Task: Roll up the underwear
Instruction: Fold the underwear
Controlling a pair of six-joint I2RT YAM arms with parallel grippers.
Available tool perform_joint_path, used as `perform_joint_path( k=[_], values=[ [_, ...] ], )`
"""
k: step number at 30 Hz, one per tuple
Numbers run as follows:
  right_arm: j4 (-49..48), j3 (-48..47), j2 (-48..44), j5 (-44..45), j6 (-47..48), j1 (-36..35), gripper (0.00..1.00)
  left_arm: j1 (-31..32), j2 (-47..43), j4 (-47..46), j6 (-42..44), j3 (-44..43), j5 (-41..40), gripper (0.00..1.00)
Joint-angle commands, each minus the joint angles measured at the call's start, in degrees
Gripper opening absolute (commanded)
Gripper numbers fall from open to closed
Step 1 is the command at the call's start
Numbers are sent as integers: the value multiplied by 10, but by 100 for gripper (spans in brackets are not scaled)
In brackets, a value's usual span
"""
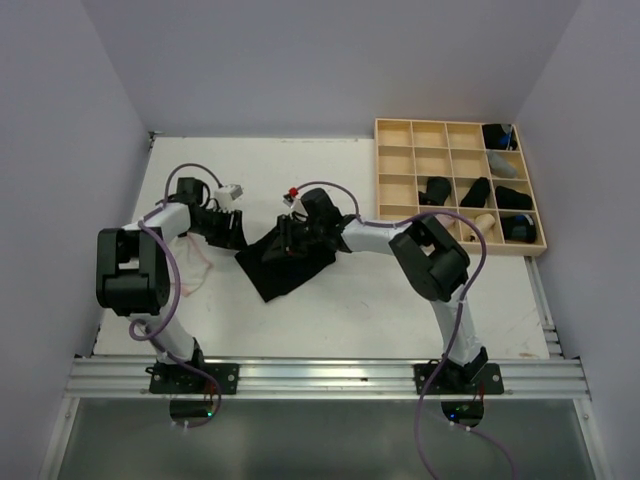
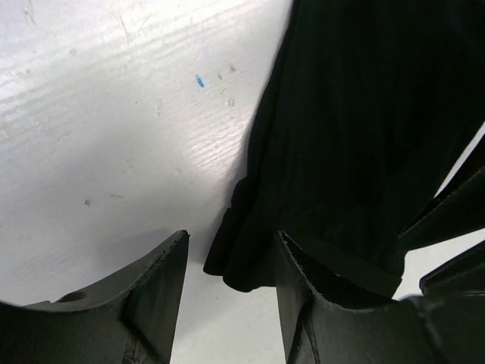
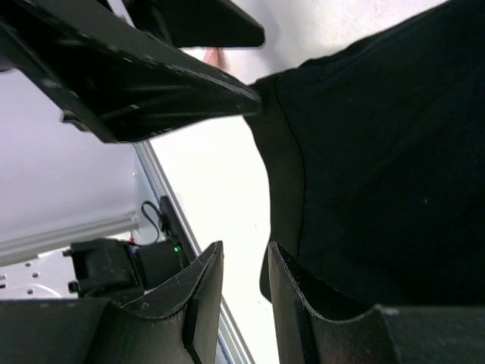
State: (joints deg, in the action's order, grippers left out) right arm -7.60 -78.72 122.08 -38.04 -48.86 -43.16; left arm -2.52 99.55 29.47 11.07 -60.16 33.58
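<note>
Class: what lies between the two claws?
A flat black underwear spans the gap between left claw and right claw, clearest in the top view.

Black underwear [image 1: 283,268] on white table [image 1: 400,310] (tray [image 1: 430,122] pale wood).

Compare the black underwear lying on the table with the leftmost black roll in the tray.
The underwear on the table lies spread flat; the leftmost roll is bundled up. The underwear covers far more area; the roll fits one tray compartment. Both are black cloth.
</note>
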Motion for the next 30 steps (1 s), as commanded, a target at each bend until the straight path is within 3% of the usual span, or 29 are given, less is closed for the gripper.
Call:
perform_joint_path(
  k=[1,12,20,23,27,30],
  values=[
    [-45,-2,23,10,-65,-8,35,-6,19,-3,-6,-2,-13,51],
    [19,-7,75,28,-45,-12,36,-13,61,-3,-17,3,-43,35],
    [43,-21,98,28,-20,-8,35,-13,81,29,-3,3,-34,32],
    [52,-27,101,28,-7,-7,35,-16,84,31,-5,5,-28,25],
    [57,-29,105,24,4,-2,35,-16,69,29,0,-1,-5,0],
    [62,-42,112,22,17,2,35,-16,22,11,15,5,8,0]
  ],
)
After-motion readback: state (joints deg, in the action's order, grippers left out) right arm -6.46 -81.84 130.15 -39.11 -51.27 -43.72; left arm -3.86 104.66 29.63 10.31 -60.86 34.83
